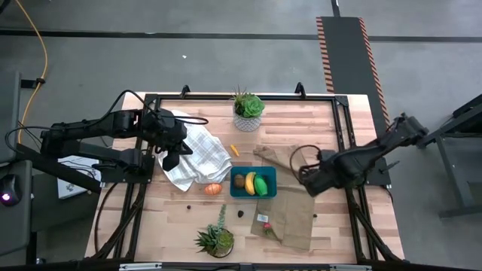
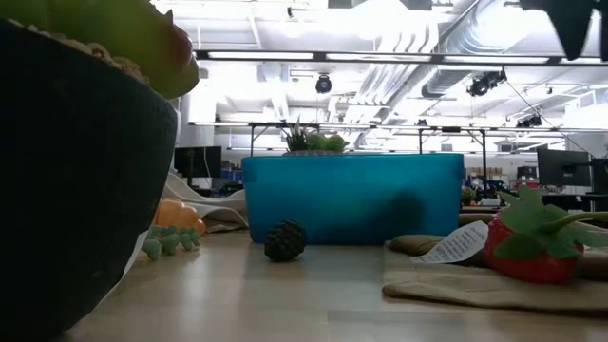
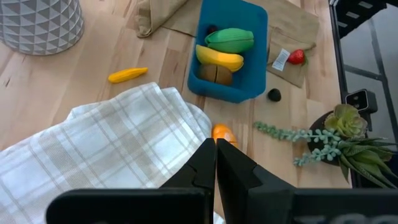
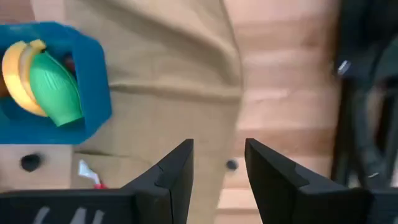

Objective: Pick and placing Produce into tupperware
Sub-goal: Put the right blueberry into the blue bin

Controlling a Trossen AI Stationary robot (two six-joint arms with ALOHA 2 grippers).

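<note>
The teal tupperware (image 1: 266, 193) stands mid-table and holds a brown round piece (image 1: 239, 181), a yellow banana (image 1: 250, 182) and a bright green piece (image 1: 260, 184); in the right wrist view the banana (image 4: 17, 68) and the green piece (image 4: 56, 87) show in it. An orange piece (image 1: 214, 189) lies on the wood beside a white plaid cloth (image 1: 199, 154), and a small yellow piece (image 1: 234, 150) lies farther back. My left gripper (image 3: 216, 152) hangs shut above the plaid cloth. My right gripper (image 4: 217, 158) hovers open over the tan cloth (image 4: 161, 93), to the right of the tupperware, with nothing between its fingers.
A potted plant (image 1: 247, 111) stands at the far middle and another (image 1: 216, 239) near the front edge. A small dark berry (image 1: 240, 213) lies on the wood, and a toy strawberry (image 1: 263, 224) with a tag lies on the tan cloth (image 1: 290, 214). A black frame borders the table.
</note>
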